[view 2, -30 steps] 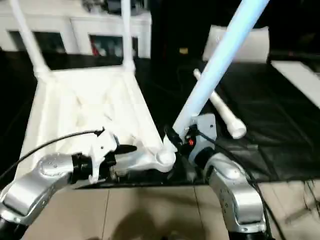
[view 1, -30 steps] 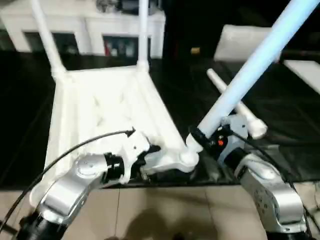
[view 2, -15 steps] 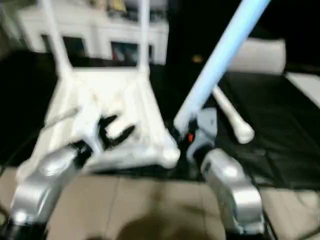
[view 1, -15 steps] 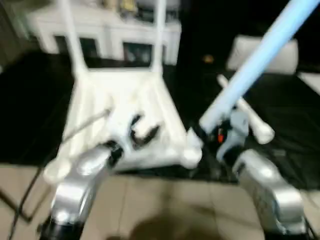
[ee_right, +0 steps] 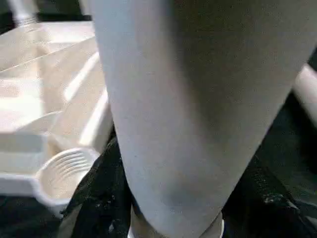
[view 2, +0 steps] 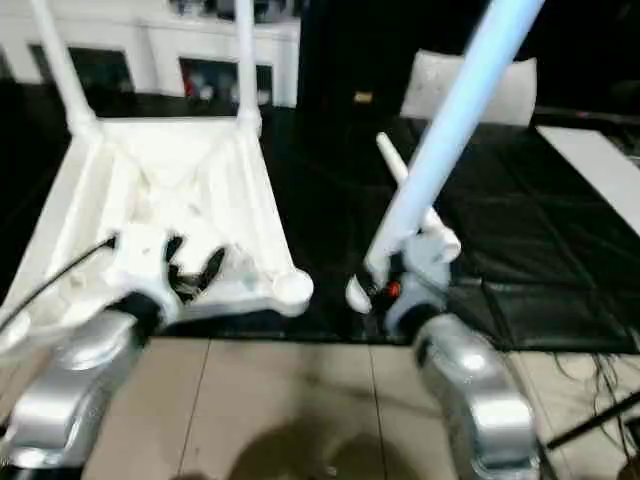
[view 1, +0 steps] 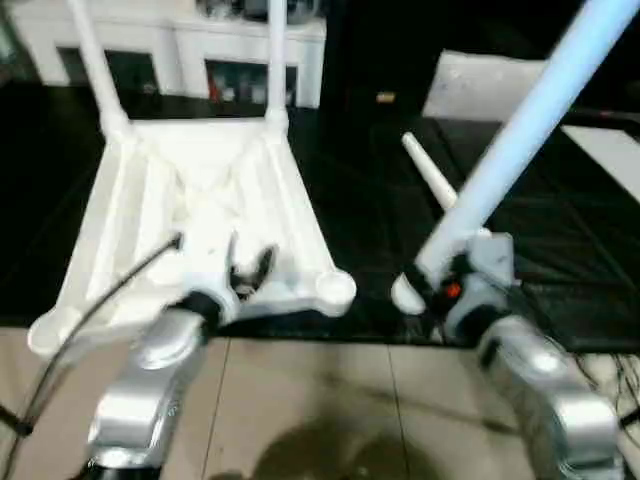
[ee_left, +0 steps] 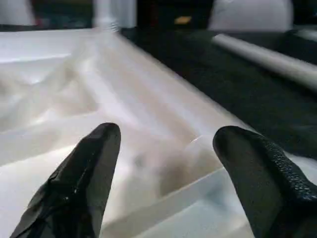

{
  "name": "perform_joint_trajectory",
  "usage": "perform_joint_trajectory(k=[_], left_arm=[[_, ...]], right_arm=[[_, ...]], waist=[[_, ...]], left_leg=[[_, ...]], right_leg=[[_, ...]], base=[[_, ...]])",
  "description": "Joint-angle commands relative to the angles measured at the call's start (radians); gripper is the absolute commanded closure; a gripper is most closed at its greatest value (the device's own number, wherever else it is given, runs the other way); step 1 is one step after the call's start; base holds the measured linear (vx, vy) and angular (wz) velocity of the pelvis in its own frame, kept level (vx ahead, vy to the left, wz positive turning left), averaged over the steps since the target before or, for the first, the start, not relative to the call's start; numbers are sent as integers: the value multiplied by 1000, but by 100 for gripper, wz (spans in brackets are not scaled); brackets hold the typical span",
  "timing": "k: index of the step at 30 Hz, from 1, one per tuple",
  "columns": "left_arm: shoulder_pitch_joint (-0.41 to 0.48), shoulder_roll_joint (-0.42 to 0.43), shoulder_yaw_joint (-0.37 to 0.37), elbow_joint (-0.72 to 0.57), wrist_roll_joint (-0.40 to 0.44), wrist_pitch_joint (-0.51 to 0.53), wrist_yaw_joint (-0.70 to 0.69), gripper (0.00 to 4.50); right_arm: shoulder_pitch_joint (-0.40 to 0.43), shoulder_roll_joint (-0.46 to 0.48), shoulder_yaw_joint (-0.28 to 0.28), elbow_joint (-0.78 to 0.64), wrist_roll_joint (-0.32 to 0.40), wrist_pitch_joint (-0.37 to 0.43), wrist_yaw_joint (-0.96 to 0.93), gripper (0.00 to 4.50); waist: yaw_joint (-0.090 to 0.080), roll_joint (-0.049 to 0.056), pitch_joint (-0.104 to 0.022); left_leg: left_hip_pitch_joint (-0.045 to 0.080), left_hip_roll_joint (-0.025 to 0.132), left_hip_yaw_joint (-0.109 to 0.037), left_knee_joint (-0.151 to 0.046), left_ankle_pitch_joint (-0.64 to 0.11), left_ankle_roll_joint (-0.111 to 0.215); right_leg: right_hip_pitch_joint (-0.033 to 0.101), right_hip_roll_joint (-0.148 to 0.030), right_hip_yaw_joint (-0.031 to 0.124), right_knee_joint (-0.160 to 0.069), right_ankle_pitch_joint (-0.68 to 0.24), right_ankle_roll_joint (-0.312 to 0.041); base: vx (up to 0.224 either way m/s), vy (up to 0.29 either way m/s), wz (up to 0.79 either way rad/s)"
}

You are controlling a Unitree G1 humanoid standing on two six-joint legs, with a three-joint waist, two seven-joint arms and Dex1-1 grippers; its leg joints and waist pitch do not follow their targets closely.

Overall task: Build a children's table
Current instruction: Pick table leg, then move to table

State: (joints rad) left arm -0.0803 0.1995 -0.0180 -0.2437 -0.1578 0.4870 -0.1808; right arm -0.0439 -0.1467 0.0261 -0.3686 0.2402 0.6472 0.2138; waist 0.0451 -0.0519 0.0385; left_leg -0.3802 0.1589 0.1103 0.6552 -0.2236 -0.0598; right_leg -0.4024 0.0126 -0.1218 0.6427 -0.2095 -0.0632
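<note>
The tabletop (view 1: pixel 200 215) lies upside down on the dark surface (view 1: pixel 370 200), ribbed underside up, so its corner sockets face upward and can take legs from above; two legs (view 1: pixel 275 60) already stand upright in the far corners, well beyond both end effectors. The right end effector (view 1: pixel 440 285) is clenched around the thick end of a third leg (view 1: pixel 520 130), which slants up and away from it, the butt hanging just beside the empty near corner socket (view 1: pixel 335 288) and apart from it. That grip low on the leg probably gives the best control of the end that has to enter the threaded socket, which the right wrist view shows close below the grasp. The left end effector (view 1: pixel 248 272) hovers released, fingers spread, over the near rim of the tabletop between the two near corners; whether it touches the plastic cannot be told. It seems placed to steady the tabletop against the push of seating the leg. A fourth leg (view 1: pixel 425 175) lies on the surface beyond the right end effector, waiting.
</note>
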Motion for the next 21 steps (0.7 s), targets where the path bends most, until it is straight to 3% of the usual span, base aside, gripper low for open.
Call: perform_joint_trajectory(k=[1,2,3,4,5,6,7,8,9,10,11,12,13,14,15,16,17,18,20,21], left_arm=[[8,-4,7,-31,-1,-10,-5,93],[15,-4,9,-39,2,-7,2,93],[16,-3,8,-42,4,-5,4,93],[17,-2,10,-44,5,-4,6,93],[17,-2,10,-44,5,-4,6,93],[18,1,10,-49,4,-3,5,93],[21,-1,18,-62,-12,-2,-1,93],[23,-3,25,-70,-26,-5,-7,93],[23,-3,25,-70,-26,-5,-7,93],[26,-5,34,-78,-35,-10,-12,93],[28,-8,42,-78,-36,-15,-11,93],[30,-7,48,-77,-35,-13,-9,93],[30,-6,53,-75,-35,-13,-7,93],[30,-4,57,-73,-34,-11,-7,93],[30,-4,57,-73,-34,-11,-7,93],[30,2,57,-71,-33,-11,-11,93],[30,5,58,-71,-34,-10,-13,93],[30,13,54,-72,-35,-7,-20,93],[29,17,53,-77,-33,-7,-27,93],[29,19,52,-79,-33,-6,-29,93]], right_arm=[[-3,7,-7,-15,-6,-27,-13,259],[-2,21,-20,-9,0,-27,-28,259],[-3,22,-22,-9,3,-24,-33,259],[-4,26,-25,-7,6,-26,-36,259],[-4,26,-25,-7,6,-26,-36,259],[-4,31,-28,-4,15,-29,-36,259],[-4,42,-34,0,26,-35,-33,259],[-4,48,-35,2,30,-39,-28,259],[-4,48,-35,2,30,-39,-28,259],[-4,53,-31,4,29,-46,-23,259],[-4,53,-25,5,27,-51,-21,259],[-5,52,-17,8,26,-54,-17,259],[-7,50,-11,10,25,-56,-13,259],[-8,48,-4,13,24,-57,-10,259],[-8,48,-4,13,24,-57,-10,259],[-11,46,6,18,21,-64,-3,259],[-12,46,10,20,18,-68,2,259],[-14,46,19,28,10,-80,10,259],[-16,47,20,37,10,-85,10,259],[-18,46,20,41,10,-88,10,259]], waist=[[2,18,-42],[0,15,-37],[-2,24,-24],[-8,35,-17],[-16,43,-13],[-5,64,-11],[31,45,-3],[17,9,-14],[21,-21,-27],[48,-6,-2],[50,-15,-11],[63,-4,-28],[58,10,-35],[46,18,-36],[40,21,-39],[39,35,-45],[37,38,-46],[33,33,-50],[31,36,-42],[30,35,-34]], left_leg=[[23,50,-5,-65,-144,71],[22,47,5,-75,-161,60],[55,59,7,-82,-227,57],[80,79,0,-89,-314,50],[88,102,-11,-103,-390,46],[32,221,-67,-212,-595,35],[-18,188,-19,-256,-733,23],[56,107,32,-186,-675,0],[74,40,28,-98,-496,-36],[54,36,18,-5,-178,1],[21,40,3,-19,-103,7],[13,49,10,-72,-27,-16],[22,61,10,-96,-24,-28],[22,68,8,-104,-44,-34],[18,71,4,-108,-39,-35],[20,74,3,-108,-35,-23],[17,78,0,-109,-29,-21],[14,81,1,-111,-13,-12],[25,83,7,-120,-139,-21],[35,85,11,-128,-235,-26]], right_leg=[[48,-135,73,-161,-422,159],[63,-135,59,-176,-469,146],[47,-136,37,-207,-555,140],[51,-143,6,-223,-586,128],[58,-140,-12,-226,-570,119],[129,-133,16,-18,-322,66],[122,-108,43,84,-182,33],[65,-124,116,46,-359,41],[45,-180,149,-79,-581,70],[26,-261,200,-171,-883,109],[60,-255,195,-150,-874,123],[67,-196,154,-120,-666,112],[60,-149,129,-83,-373,68],[62,-139,122,-66,-182,13],[72,-141,119,-57,-102,-11],[77,-147,115,-54,5,-46],[83,-151,114,-52,46,-59],[89,-150,111,-52,110,-76],[95,-154,110,-67,-3,-92],[97,-153,111,-83,-137,-92]], base=[[0,0,0],[0,0,0],[0,0,0],[0,0,0],[0,0,0],[-69,23,-2],[-51,8,11],[-51,8,11],[59,-66,8],[70,-71,-18],[102,-70,-16],[0,0,0],[0,0,0],[0,0,0],[0,0,0],[0,0,0],[0,0,0],[0,0,0],[0,0,0],[0,0,0]])
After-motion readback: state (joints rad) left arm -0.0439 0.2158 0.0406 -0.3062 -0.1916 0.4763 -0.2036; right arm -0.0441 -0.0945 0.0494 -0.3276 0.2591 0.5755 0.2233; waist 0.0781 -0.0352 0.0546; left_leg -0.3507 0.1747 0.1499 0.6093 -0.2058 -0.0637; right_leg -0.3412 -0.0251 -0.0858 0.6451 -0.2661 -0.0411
